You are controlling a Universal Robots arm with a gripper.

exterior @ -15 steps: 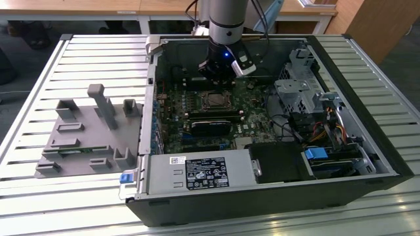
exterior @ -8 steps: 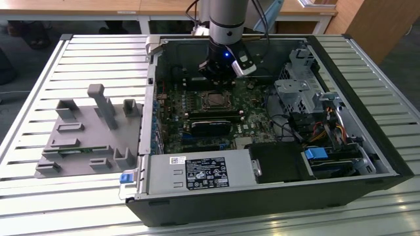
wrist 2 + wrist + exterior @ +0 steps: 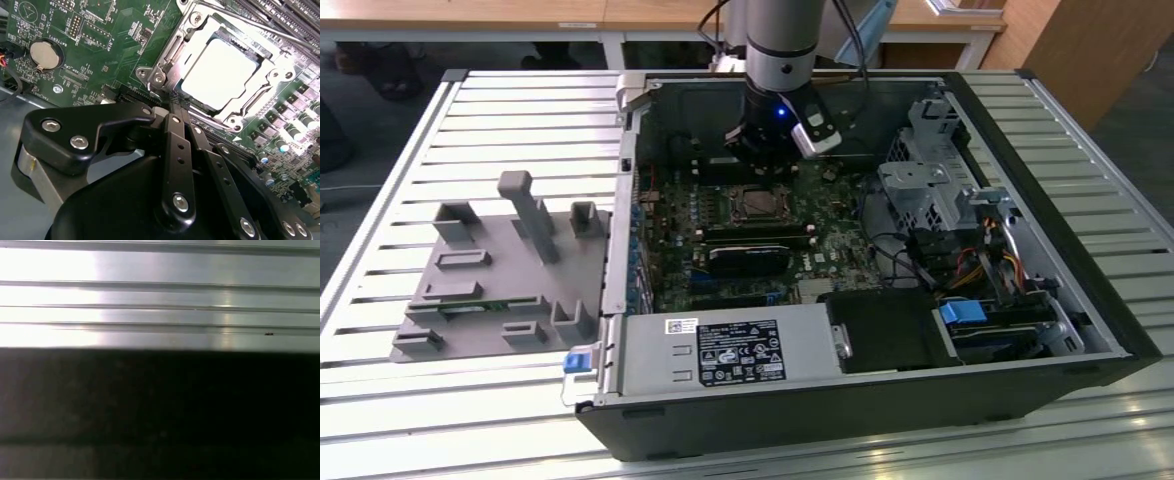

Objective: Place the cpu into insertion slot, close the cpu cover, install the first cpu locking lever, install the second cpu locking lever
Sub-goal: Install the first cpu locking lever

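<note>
1. One gripper (image 3: 172, 107), its black fingers drawn together to a closed point with nothing between them, hangs just beside the near corner of the cpu cover (image 3: 165, 60) in the second wrist view; pinched tips suit pushing on a thin lever or frame, not carrying a chip.
2. The cpu (image 3: 220, 75), a pale square, lies flat inside the insertion slot (image 3: 227, 120), with the silver cpu cover folded down around it so its face shows through the central cut-out — seated and framed, judging by how level it sits.
3. A thin locking lever (image 3: 235, 22) runs along the far edge of the socket; whether it is latched under its hook cannot be told.
4. On the green motherboard (image 3: 125, 30), a round coin cell battery (image 3: 44, 54) sits well apart from the socket, clear of the work.
5. In the exterior view, the arm (image 3: 781, 40) reaches straight down into the open computer case (image 3: 1067, 300), which lies on its side so the board faces up; the socket lies just in front of the wrist.
6. A grey parts fixture (image 3: 494, 270) stands on the slatted table (image 3: 480, 100), to the exterior view's left of the case.
</note>
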